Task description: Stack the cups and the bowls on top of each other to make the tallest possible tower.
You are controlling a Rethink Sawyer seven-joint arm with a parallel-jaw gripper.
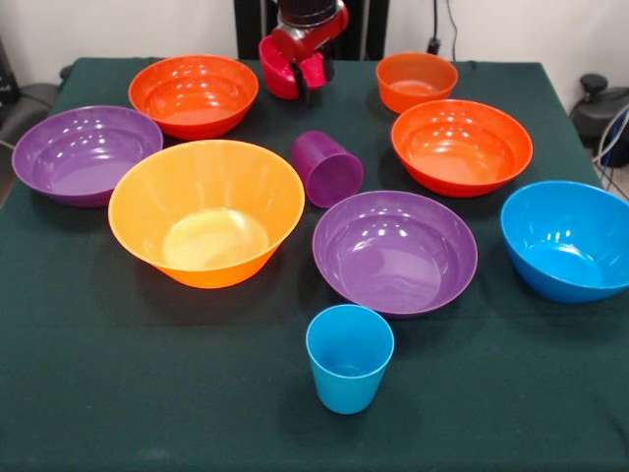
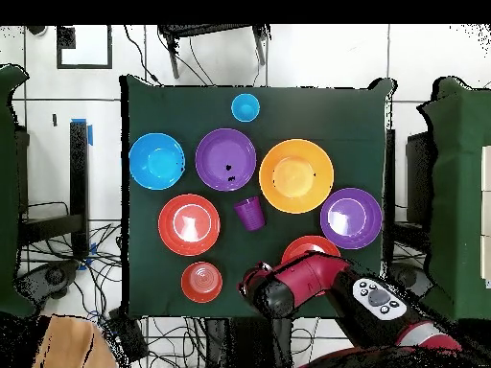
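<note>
Gripper (image 1: 297, 71) hangs at the far edge between a red-orange bowl (image 1: 195, 93) and the small orange bowl (image 1: 416, 80); can't tell how wide its fingers are. The purple cup (image 1: 327, 168) lies tipped just in front of it, beside the big orange bowl (image 1: 206, 210), while the blue cup (image 1: 349, 357) stands upright alone at the near edge.

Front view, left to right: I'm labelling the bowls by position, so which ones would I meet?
Purple bowl → red-orange bowl → big orange bowl → second purple bowl → small orange bowl → second red-orange bowl → blue bowl.

Green-clothed table (image 1: 98, 393) with seven bowls (image 1: 206, 211), two cups (image 1: 349, 356).
</note>
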